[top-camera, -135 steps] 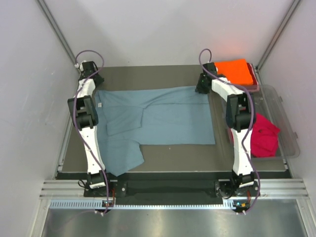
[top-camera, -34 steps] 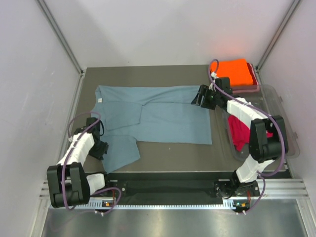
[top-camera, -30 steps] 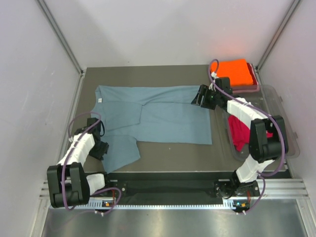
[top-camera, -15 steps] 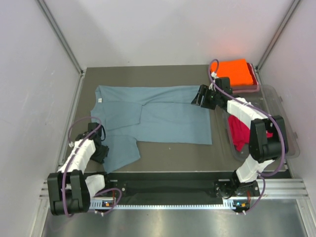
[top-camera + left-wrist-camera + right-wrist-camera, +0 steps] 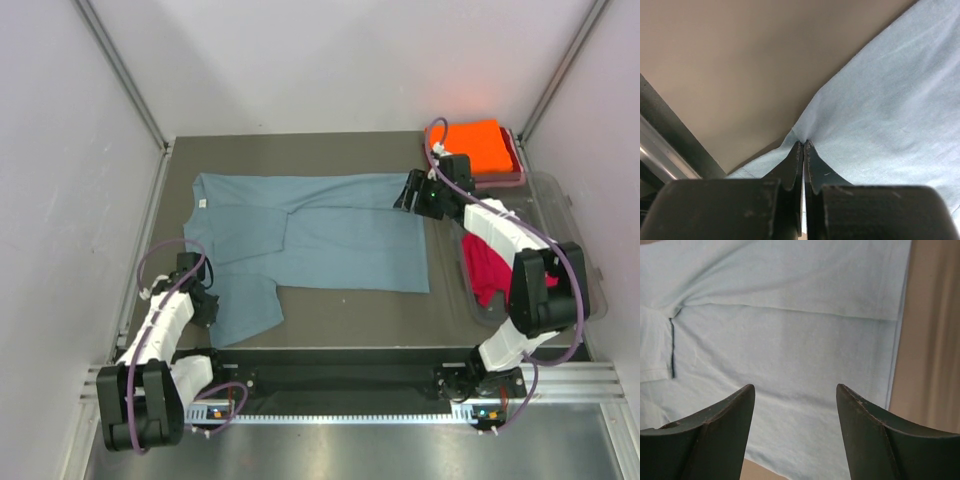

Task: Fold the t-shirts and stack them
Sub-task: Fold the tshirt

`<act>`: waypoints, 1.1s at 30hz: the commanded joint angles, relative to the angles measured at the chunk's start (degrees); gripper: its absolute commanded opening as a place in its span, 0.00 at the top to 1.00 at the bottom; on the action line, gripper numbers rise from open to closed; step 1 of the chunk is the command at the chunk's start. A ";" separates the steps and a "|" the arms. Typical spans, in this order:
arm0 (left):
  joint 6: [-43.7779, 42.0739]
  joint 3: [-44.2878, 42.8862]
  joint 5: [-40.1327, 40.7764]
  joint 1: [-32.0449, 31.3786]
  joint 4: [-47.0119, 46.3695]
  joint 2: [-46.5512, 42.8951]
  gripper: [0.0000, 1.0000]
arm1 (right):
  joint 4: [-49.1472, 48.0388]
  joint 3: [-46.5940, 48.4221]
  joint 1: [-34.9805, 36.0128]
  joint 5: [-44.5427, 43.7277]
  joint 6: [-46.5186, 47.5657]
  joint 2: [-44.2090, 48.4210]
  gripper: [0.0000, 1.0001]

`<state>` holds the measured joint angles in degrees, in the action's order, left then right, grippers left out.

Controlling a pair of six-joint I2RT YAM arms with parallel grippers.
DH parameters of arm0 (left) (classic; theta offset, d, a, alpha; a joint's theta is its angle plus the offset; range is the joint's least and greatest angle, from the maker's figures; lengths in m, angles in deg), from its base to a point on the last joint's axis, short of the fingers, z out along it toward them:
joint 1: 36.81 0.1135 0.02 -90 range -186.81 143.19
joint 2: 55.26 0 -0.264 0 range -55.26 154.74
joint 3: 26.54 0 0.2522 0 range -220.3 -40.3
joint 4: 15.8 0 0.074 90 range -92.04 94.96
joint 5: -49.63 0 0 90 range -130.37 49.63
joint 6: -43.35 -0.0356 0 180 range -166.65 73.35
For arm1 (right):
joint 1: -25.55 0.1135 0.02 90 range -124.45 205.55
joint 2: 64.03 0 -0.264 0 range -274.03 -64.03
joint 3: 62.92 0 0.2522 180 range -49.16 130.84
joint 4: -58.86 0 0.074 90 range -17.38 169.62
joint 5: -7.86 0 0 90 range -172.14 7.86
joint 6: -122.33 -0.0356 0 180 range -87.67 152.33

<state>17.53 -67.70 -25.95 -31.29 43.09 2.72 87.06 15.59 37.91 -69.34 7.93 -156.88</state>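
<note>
The grey-blue t-shirt [image 5: 320, 235] lies spread on the dark table, partly folded, one sleeve hanging toward the near left. My left gripper [image 5: 207, 305] is shut on the edge of that sleeve; in the left wrist view the fingers [image 5: 803, 150] pinch a peak of the blue cloth [image 5: 880, 100]. My right gripper [image 5: 408, 196] is open and empty above the shirt's far right corner; in the right wrist view it [image 5: 795, 390] hovers over blue fabric [image 5: 790, 315]. The orange t-shirt [image 5: 480, 143] lies folded at the far right. The red t-shirt [image 5: 490, 268] is bunched in the tub.
A clear plastic tub [image 5: 570, 250] sits along the table's right side holding the red shirt. The orange shirt rests on something reddish at the far right corner. White walls and metal rails enclose the table on the left, back and right.
My left arm drew back from the far left corner to the near left sleeve and shut on it. My right arm bent back and rose away from the shirt's far right corner, still open.
</note>
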 commanded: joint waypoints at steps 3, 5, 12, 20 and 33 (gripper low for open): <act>-0.90 -1.51 -1.41 -0.25 -3.21 -0.49 1.00 | 2.25 1.69 1.08 -1.20 1.20 5.05 0.34; -1.08 -3.09 -1.23 -0.24 -2.68 -0.85 1.00 | 3.49 0.65 2.14 0.55 -0.46 6.28 0.33; -1.78 -6.43 -3.25 -0.68 -4.34 -0.93 1.00 | 4.98 -12.27 4.25 -0.93 -14.34 12.70 0.41; -5.20 -10.92 -2.46 -1.30 -4.78 -1.99 1.00 | 10.60 -18.61 4.87 -12.07 -24.19 21.13 0.43; -12.41 -15.06 -7.91 -1.30 -10.58 -1.11 1.00 | 33.72 -9.38 12.51 -31.51 -46.42 25.45 0.48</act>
<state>7.57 -80.85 -32.45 -32.43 36.33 1.78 111.89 4.59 49.30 -94.30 -28.62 -131.77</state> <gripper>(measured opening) 0.011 0.527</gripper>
